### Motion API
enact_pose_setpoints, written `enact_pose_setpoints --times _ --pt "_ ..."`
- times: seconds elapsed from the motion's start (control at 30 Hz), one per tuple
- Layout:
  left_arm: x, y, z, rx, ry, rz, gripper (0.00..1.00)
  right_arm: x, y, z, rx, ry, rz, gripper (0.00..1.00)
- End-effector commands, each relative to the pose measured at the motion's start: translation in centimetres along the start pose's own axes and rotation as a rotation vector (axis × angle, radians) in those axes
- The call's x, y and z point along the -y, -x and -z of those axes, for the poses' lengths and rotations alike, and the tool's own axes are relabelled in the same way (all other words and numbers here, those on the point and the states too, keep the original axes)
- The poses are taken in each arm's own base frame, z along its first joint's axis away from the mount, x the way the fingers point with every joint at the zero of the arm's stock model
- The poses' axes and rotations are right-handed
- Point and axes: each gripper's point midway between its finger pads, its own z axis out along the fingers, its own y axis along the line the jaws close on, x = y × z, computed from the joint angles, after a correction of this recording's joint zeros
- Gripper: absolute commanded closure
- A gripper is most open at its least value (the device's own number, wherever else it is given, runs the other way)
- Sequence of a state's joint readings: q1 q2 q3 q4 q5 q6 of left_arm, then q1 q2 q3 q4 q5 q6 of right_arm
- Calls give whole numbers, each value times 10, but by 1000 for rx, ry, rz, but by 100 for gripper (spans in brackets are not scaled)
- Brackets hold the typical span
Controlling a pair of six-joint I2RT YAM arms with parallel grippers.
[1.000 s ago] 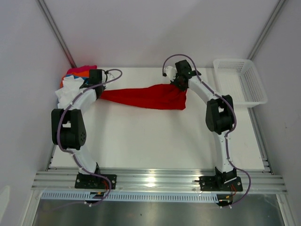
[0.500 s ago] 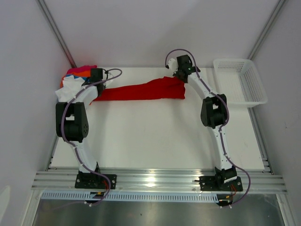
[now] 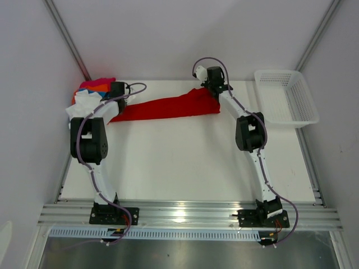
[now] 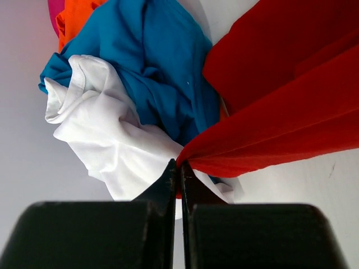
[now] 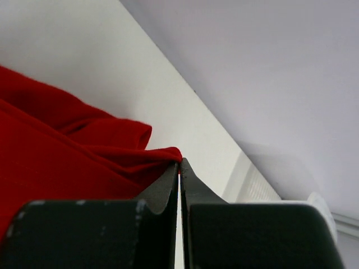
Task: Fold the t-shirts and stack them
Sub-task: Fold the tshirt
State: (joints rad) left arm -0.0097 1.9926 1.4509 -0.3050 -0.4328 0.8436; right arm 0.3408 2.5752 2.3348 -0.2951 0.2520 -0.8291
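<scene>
Red t-shirt (image 3: pixel 168 106), a long narrow band, seemingly taut, between the fingers (image 4: pixel 166 182)

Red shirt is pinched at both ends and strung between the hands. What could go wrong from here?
The left hand and right hand each grip only a thin edge of the red shirt at their tips; more pull could slip it free.
The left grip sits right beside the white shirt and blue shirt; moving away may drag them along.
It is bunched in folds; laid down now, creases would likely stay.
</scene>
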Motion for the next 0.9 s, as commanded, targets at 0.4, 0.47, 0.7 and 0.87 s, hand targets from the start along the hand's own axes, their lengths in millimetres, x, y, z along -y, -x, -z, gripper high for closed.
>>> enact_pose_setpoints --times 0.4,0.47,0.7,0.87 --pt "-51 -11 -33 -70 291 11 18 -11 -30 -31 -51 -235 152 20" --pt "-69 -13 -30 -72 375 8 12 -6 -38 -26 -76 -269 146 18" --pt "-134 -19 6 -48 652 93 1 49 -23 10 -61 -458 88 15" --pt "-162 -12 54 68 662 303 1 86 4 45 -22 -513 2 14"
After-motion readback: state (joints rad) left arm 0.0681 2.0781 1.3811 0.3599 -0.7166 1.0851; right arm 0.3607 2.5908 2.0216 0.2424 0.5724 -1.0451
